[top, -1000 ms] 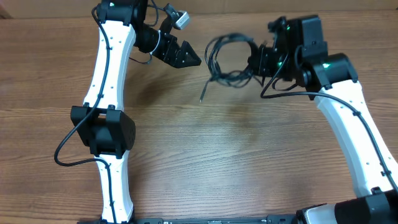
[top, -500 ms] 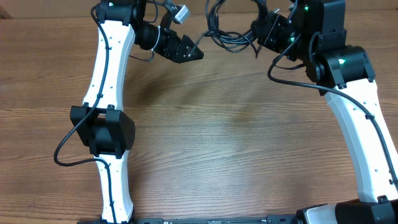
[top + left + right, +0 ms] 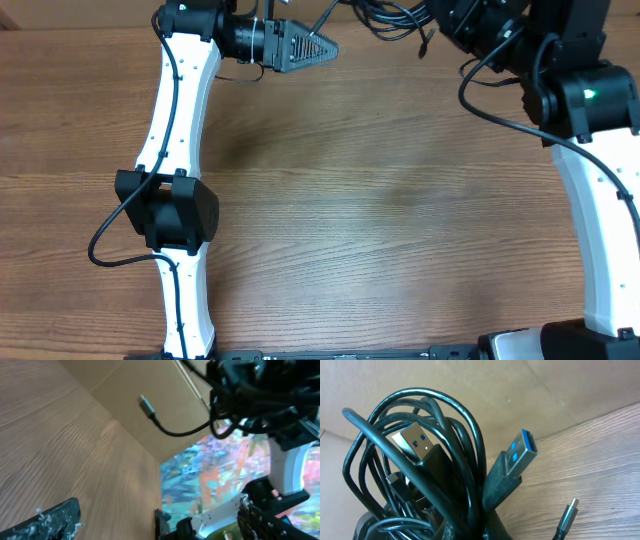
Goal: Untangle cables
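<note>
- From above, the left tool [image 3: 322, 46] is near the middle of the counter's far edge and points to the right. Its jaws stand apart and nothing is between them.
- In the same view the right tool [image 3: 443, 17] is at the far edge, right of the middle. It is clamped on the cables [image 3: 392, 12], which form a black bundle partly cut by the top edge. One thin strand [image 3: 326, 14] reaches from the bundle toward the left tool, just beside its tip.
- From the left wrist, one finger [image 3: 52, 519] of the left tool shows at the bottom left, above the wood. The cables hang in a tangled bunch at the top right, off the counter. One strand curves out to the left and ends in a small silver plug [image 3: 146, 405].
- From the right wrist, the cables fill the left half as several loops pressed together. Two wide plugs with blue inside [image 3: 522, 449] stick up from the bunch. A small thin plug [image 3: 569, 511] shows at the bottom right.
</note>
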